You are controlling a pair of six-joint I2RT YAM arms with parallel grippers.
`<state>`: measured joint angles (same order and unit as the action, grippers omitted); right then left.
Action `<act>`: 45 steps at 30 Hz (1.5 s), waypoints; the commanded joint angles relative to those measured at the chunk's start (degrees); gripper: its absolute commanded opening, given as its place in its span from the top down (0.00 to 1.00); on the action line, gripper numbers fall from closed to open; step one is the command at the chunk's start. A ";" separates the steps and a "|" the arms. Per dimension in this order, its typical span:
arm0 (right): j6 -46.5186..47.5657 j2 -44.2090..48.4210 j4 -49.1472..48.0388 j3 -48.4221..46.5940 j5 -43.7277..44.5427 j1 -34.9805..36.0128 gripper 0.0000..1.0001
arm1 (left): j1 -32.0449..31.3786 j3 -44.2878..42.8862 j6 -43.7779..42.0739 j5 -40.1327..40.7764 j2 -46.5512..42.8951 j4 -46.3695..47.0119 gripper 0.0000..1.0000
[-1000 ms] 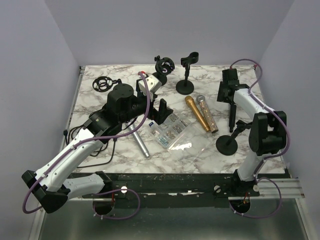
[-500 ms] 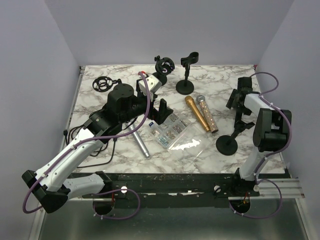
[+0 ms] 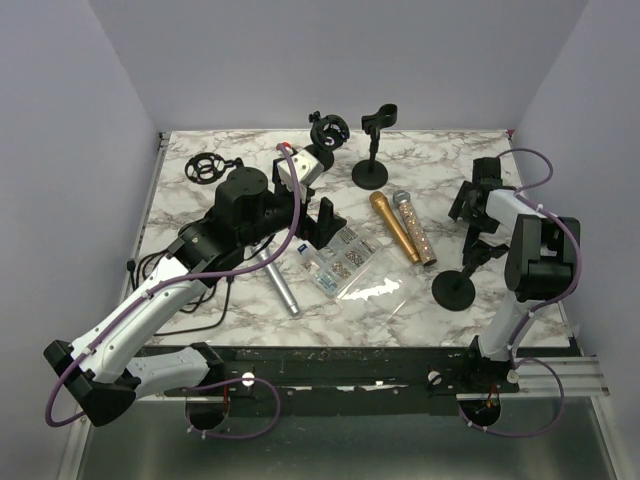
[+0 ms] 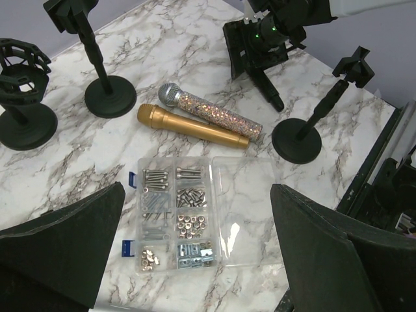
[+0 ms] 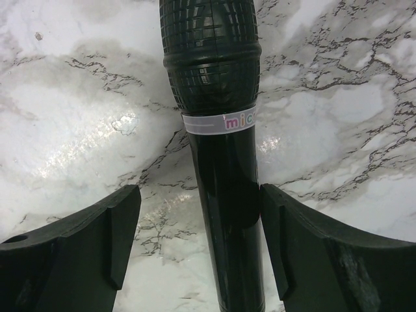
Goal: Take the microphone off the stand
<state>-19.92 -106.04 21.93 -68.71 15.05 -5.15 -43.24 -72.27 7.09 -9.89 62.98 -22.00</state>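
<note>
A black microphone (image 5: 224, 195) lies on the marble table between the fingers of my right gripper (image 5: 197, 192). The jaws stand open: the left finger is clear of it and the right finger is against its side. In the top view this gripper (image 3: 478, 205) is near the table's right edge, with the microphone (image 3: 472, 240) below it. The empty black stand (image 3: 455, 288) is just in front, its clip (image 3: 490, 250) raised. My left gripper (image 4: 195, 257) is open and empty above a clear screw box (image 4: 179, 221).
A gold microphone (image 3: 393, 226) and a glittery one (image 3: 415, 228) lie mid-table. A silver microphone (image 3: 278, 280) lies under the left arm. Two more stands (image 3: 371, 150) (image 3: 325, 135) and a shock mount (image 3: 205, 167) are at the back.
My right gripper has come down close to the table, with the black microphone between its fingers. The left arm has not moved.
</note>
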 commanded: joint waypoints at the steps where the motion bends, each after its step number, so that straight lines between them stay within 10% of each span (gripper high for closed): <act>1: -0.46 1.60 -0.75 0.62 -0.16 0.02 0.21 | -0.35 -0.35 0.11 -0.83 -0.93 0.32 0.02; 20: 0.76 17.58 3.44 1.21 3.23 4.85 0.00 | -0.44 2.11 -0.23 2.21 -2.53 2.99 0.02; 28: 0.18 26.08 7.79 -0.73 4.92 21.06 0.00 | -0.44 6.28 0.07 3.38 -5.79 7.99 0.02; 35: -3.75 37.34 3.12 4.21 -3.41 36.17 0.00 | -1.45 13.65 -0.23 7.68 -14.69 16.20 0.01; 45: -4.11 60.51 -9.93 23.96 -16.53 36.70 0.00 | -1.62 31.25 9.33 13.94 -40.32 17.02 0.01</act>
<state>-23.62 -51.00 16.62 -50.52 2.07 31.66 -44.62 -47.09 10.66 0.45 30.61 -5.50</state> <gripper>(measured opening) 0.996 0.979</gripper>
